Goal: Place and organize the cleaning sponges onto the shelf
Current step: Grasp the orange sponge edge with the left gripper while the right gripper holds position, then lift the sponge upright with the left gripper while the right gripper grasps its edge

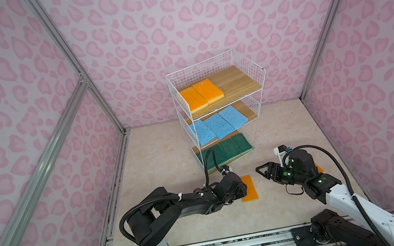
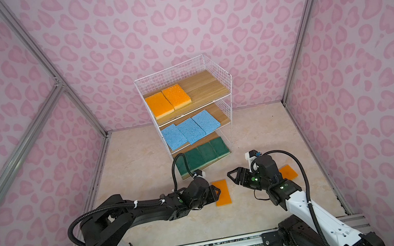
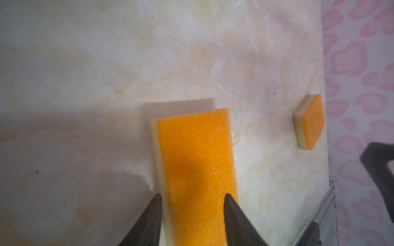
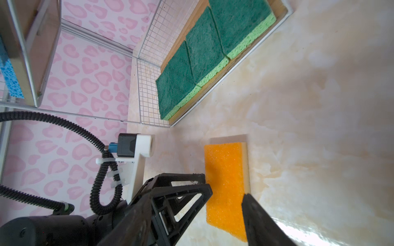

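Note:
An orange-topped cleaning sponge [image 1: 249,188] [image 3: 196,161] lies flat on the floor in front of the shelf [image 1: 240,81]. My left gripper [image 1: 242,186] [image 3: 193,194] hovers over its left side, open, both fingertips above the orange face. My right gripper [image 1: 262,169] [image 4: 227,191] stands open just right of that sponge [image 4: 226,181], holding nothing. A second orange sponge [image 2: 288,172] [image 3: 310,122] lies near the right wall, behind the right arm. On the shelf, two orange sponges [image 1: 202,94] sit on the top board, three blue ones [image 1: 218,125] on the middle, several green ones [image 1: 227,149] on the bottom.
The top board's right half [image 2: 205,84] is bare wood. White wire sides [image 4: 149,42] close the shelf at back and ends. Pink patterned walls [image 1: 29,130] enclose the floor. The left arm's cable [image 1: 208,162] loops in front of the bottom tier.

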`<state>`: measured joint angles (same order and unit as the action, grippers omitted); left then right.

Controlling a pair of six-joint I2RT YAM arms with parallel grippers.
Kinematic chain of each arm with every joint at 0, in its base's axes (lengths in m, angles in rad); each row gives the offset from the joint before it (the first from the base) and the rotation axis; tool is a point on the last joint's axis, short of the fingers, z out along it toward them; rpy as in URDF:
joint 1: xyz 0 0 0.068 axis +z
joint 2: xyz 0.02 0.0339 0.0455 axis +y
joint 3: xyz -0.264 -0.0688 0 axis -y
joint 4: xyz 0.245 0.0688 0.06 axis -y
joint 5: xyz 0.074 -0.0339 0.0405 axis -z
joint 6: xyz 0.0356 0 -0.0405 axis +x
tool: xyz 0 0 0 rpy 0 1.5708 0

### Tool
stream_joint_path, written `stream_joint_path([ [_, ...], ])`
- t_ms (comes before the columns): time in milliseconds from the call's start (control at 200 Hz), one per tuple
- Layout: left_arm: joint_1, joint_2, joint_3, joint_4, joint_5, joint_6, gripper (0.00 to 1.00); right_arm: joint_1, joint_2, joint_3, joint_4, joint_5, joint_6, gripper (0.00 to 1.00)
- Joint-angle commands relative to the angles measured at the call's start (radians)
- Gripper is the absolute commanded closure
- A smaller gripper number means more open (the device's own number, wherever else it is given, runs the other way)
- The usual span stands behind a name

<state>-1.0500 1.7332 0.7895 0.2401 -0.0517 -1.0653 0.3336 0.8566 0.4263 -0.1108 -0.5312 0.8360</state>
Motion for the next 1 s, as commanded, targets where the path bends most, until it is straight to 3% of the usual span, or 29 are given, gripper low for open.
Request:
stream_joint_path([
  [0, 0.000, 0.034, 0.024, 0.029, -0.008, -0.010, 0.53, -0.005, -0.009, -0.016, -0.013, -0.019, -0.007, 0.32],
  [135, 0.001, 0.080, 0.041, 0.030, -0.005, -0.020, 0.63, -0.015, -0.017, -0.027, -0.005, -0.025, -0.003, 0.31],
  [195, 0.001, 0.095, 0.048, 0.033, -0.003, -0.025, 0.77, -0.020, -0.019, -0.029, -0.005, -0.028, -0.004, 0.32],
  [335, 0.002, 0.092, 0.046, 0.033, -0.011, -0.033, 0.96, -0.019, -0.025, -0.032, -0.013, -0.033, -0.009, 0.31],
  [540, 0.016, 0.001, 0.002, 0.022, -0.034, -0.046, 0.97, -0.012, -0.021, -0.043, 0.008, -0.060, -0.008, 0.26],
  [695, 0.051, -0.143, -0.120, 0.030, -0.071, -0.105, 0.96, 0.053, -0.001, -0.028, 0.023, -0.044, -0.002, 0.24],
  [995, 0.064, -0.457, -0.272, -0.085, -0.270, -0.253, 0.96, 0.200, 0.113, 0.006, 0.153, 0.028, 0.054, 0.26],
])
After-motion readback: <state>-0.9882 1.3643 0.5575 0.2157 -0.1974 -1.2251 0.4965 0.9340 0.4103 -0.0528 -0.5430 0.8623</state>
